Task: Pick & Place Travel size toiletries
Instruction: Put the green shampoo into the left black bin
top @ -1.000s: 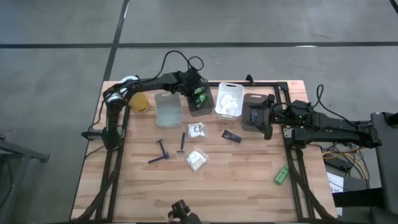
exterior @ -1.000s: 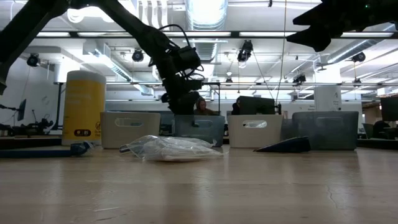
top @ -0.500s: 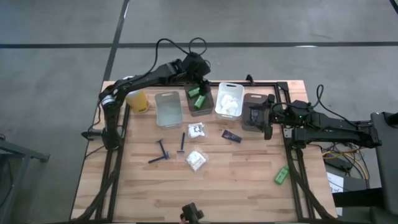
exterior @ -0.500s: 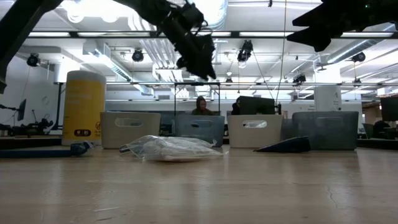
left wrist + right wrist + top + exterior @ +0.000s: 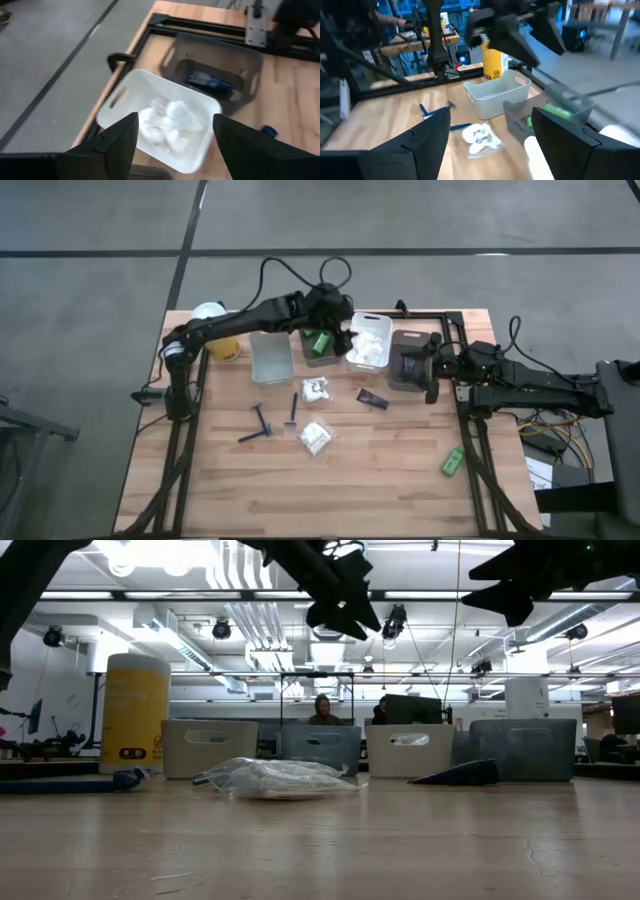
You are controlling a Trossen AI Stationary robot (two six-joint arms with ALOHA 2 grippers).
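white crinkly packets (image 5: 315, 438) | flat black sachet (image 5: 372, 399) | wood-plank table (image 5: 380, 490)

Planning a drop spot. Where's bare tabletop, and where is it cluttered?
Free: the whole near strip of the table, below the white packet and left of the green tube. Also free: the left edge below the yellow canister. Crowded: the bin row at the back and the razors and black sachet mid-table.

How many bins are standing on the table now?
4, in a row along the far edge: a clear bin, a grey bin holding green tubes, a white bin holding white packets, and a dark bin by the right arm.
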